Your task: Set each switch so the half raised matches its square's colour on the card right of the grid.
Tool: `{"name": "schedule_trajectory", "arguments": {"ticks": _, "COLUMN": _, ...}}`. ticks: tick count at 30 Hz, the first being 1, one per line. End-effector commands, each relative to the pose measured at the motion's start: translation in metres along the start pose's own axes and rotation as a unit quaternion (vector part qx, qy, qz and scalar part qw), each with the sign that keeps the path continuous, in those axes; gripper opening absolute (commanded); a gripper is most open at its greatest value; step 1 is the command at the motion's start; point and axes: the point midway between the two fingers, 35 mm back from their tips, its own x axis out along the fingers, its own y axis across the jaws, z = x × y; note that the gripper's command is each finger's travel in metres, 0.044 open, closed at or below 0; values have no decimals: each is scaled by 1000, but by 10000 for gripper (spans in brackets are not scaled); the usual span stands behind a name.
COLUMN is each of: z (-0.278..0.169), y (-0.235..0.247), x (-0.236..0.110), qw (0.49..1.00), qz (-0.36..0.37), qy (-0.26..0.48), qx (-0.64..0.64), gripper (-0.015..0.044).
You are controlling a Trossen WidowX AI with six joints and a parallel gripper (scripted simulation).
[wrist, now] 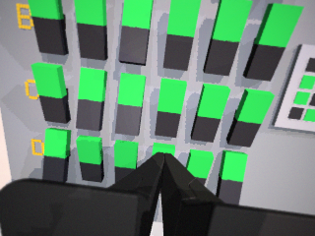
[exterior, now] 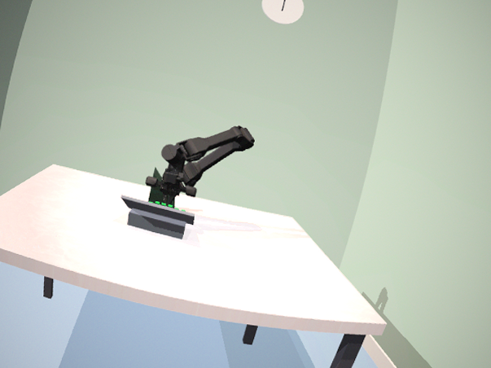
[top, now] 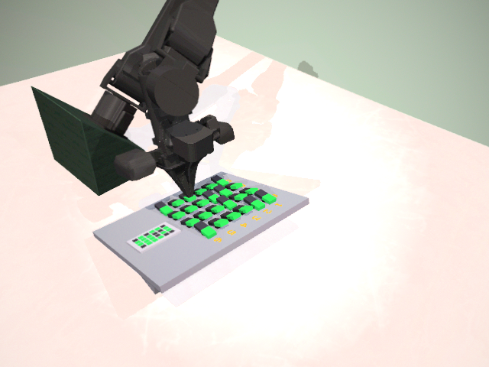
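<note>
1. The tool (top: 189,192) is pinched fully together with nothing between its fingers; its tip forms a single dark wedge pointing down at the switch grid (top: 216,205).
2. In the top view the tip sits at the grid's 10 o'clock edge, the row nearest the arm, on or just over the green half of a switch there; whether it is touching cannot be told.
3. In the wrist view the closed tip (wrist: 162,159) covers the near part of the fourth switch (wrist: 163,147) from the left in the row marked "D" (wrist: 37,147), only a sliver of green showing above it.
4. Orange row letters "B" (wrist: 24,16), "C" (wrist: 31,88) and "D" run down the left side of the wrist view. In the top view, small orange marks run along the grid's 5 o'clock edge, too blurred to read surely.
5. The grey panel (top: 244,232) lies on the pale bench (top: 375,237), tilted on a wedge base in the exterior view.
6. The small card (top: 153,236) of green and dark squares lies on the panel at 8 o'clock from the grid.
7. A dark green block (top: 75,138) stands on the bench at 10 o'clock from the panel, behind the arm.
</note>
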Motion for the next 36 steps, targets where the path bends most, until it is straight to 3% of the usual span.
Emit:
{"name": "schedule_trajectory", "arguments": {"ticks": 1, "z": 0, "y": 0, "x": 1, "qw": 1000, "qz": 2, "qy": -1, "qx": 2, "gripper": 0}}
{"name": "schedule_trajectory", "arguments": {"ticks": 9, "z": 0, "y": 0, "x": -1, "qw": 1000, "qz": 0, "qy": 0, "qx": 0, "gripper": 0}}
{"name": "schedule_trajectory", "arguments": {"ticks": 16, "z": -3, "y": -1, "x": -63, "qw": 1000, "qz": 0, "qy": -13, "qx": 3, "gripper": 0}}
{"name": "schedule_trajectory", "arguments": {"ticks": 21, "z": 0, "y": 0, "x": -64, "qw": 1000, "qz": 0, "qy": -13, "qx": 3, "gripper": 0}}
{"name": "schedule_trajectory", "arguments": {"ticks": 26, "z": 46, "y": 10, "x": -71, "qw": 1000, "qz": 0, "qy": -14, "qx": 2, "gripper": 0}}
{"name": "schedule_trajectory", "arguments": {"ticks": 36, "z": 48, "y": 11, "x": -72, "qw": 1000, "qz": 1, "qy": -14, "qx": 2, "gripper": 0}}
